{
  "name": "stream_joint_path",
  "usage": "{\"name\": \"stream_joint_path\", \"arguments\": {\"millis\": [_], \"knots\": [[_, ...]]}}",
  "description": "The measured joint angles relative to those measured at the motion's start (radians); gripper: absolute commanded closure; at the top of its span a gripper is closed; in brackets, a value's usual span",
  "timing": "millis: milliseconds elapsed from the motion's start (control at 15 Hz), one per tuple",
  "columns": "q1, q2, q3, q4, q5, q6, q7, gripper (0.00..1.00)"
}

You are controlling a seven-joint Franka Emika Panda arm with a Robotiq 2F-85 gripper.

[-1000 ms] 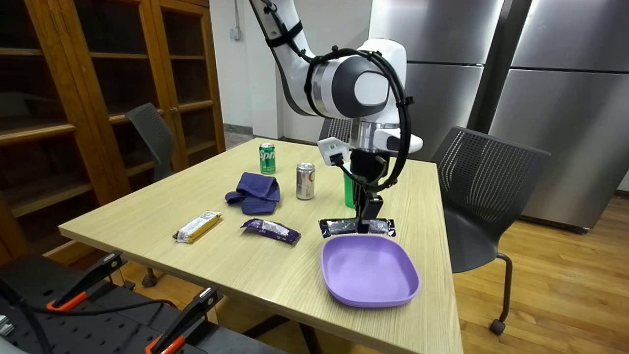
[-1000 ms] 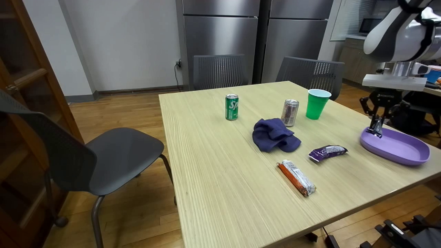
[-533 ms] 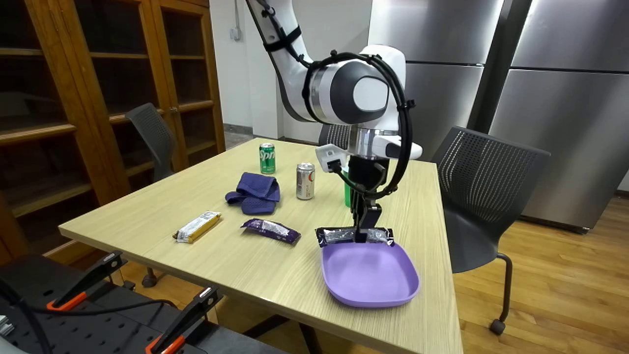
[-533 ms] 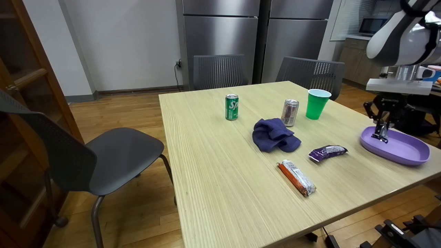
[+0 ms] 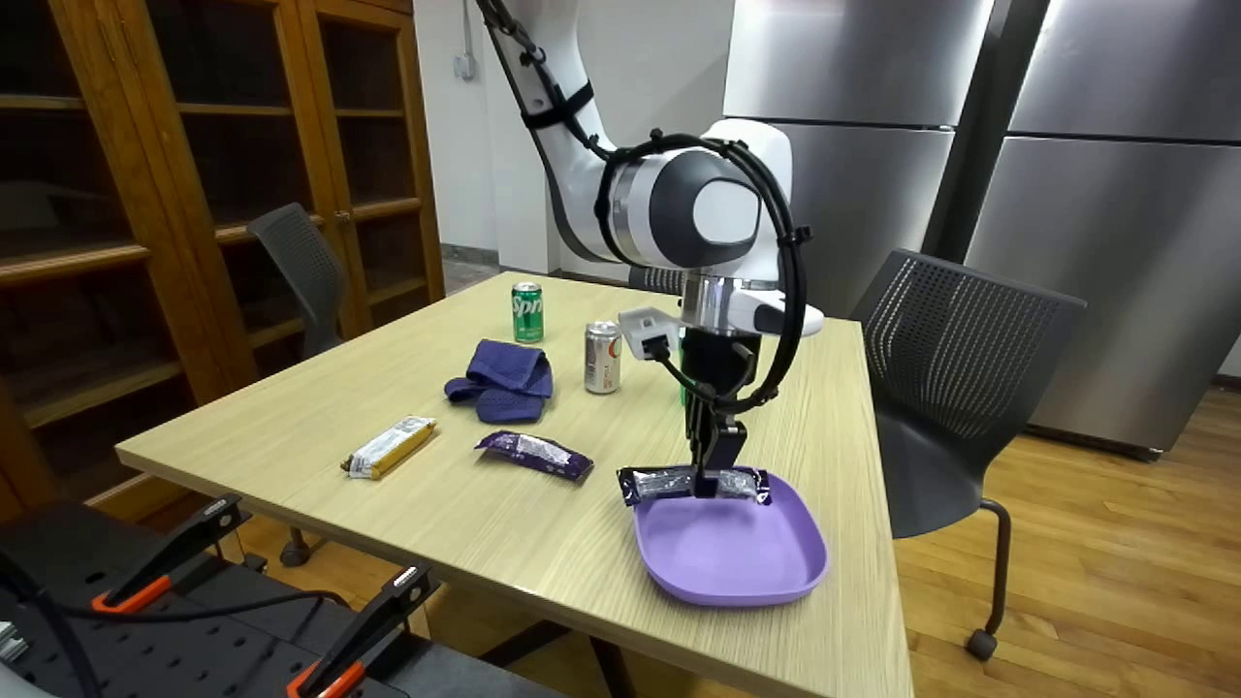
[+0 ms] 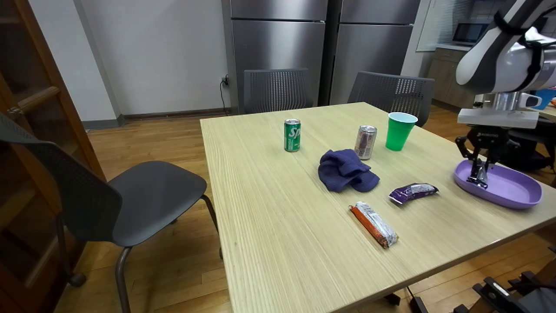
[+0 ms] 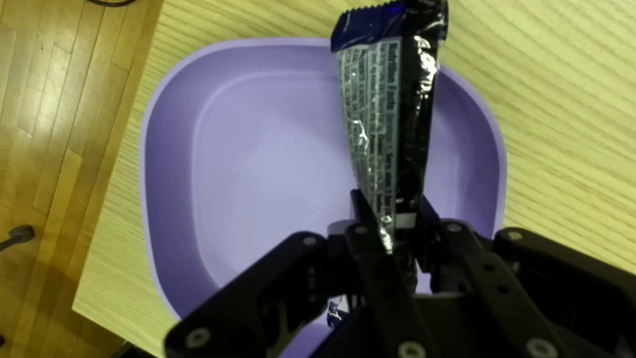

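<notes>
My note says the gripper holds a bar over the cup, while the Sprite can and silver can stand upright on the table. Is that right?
Not quite: the gripper holds the bar over the tray, not the cup, as the wrist view shows. The Sprite can and silver can do stand upright on the table.

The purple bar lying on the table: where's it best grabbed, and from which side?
Probably by the middle of the purple bar, from straight above, pinching its long sides: it lies long and narrow on the table, and its ends look like thin wrapper. The gripper holds a dark-wrapped bar.
</notes>
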Motion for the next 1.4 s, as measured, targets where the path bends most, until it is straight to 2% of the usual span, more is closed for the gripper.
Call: {"name": "stream_joint_path", "arguments": {"millis": [733, 800, 867, 933, 1333, 1400], "knots": [[0.000, 0.097, 0.000, 0.116, 0.000, -0.033, 0.009, 0.94], [0.000, 0.103, 0.000, 0.124, 0.000, -0.038, 0.009, 0.53], [0.000, 0.108, 0.000, 0.132, 0.000, -0.045, 0.009, 0.52], [0.000, 0.112, 0.000, 0.137, 0.000, -0.049, 0.009, 0.46], [0.000, 0.104, -0.001, 0.148, 0.000, -0.053, 0.004, 0.00], [0.000, 0.098, -0.002, 0.148, 0.000, -0.053, 0.002, 0.00]]}}
